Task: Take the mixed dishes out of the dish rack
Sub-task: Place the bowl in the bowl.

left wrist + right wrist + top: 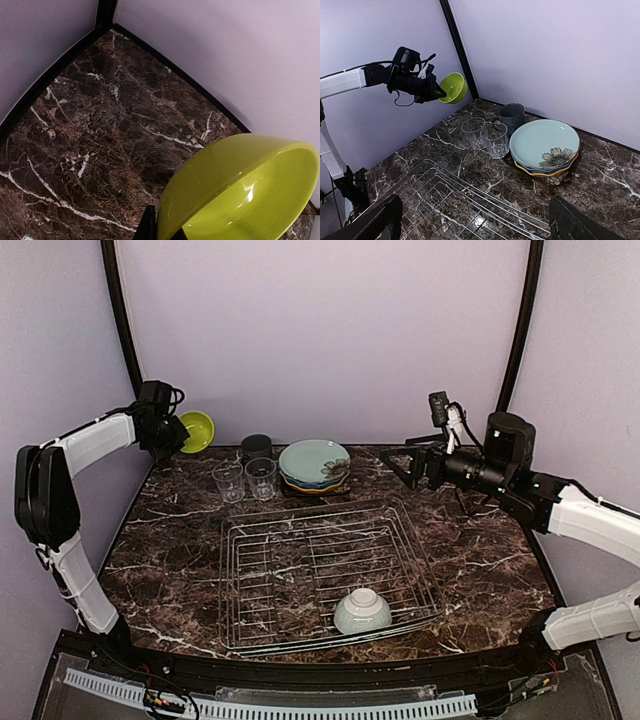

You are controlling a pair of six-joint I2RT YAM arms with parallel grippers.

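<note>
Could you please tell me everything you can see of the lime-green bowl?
The lime-green bowl is small, round and glossy, plain inside and out, perhaps plastic or glazed ceramic. It looks empty and undamaged. The left tool is shut on its rim and holds it in the air, tipped on its side with the opening turned toward the table's middle, above the far left corner of the marble-patterned table. Nothing else touches it.

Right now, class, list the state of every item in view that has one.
lime-green bowl: lifted, tilted.
left end effector: shut on lime-green bowl's rim.
right end effector: open, empty.
plates: stacked on table.
glasses: upright.
mug: upright.
dish rack: holds one pale bowl, upside down.
</note>
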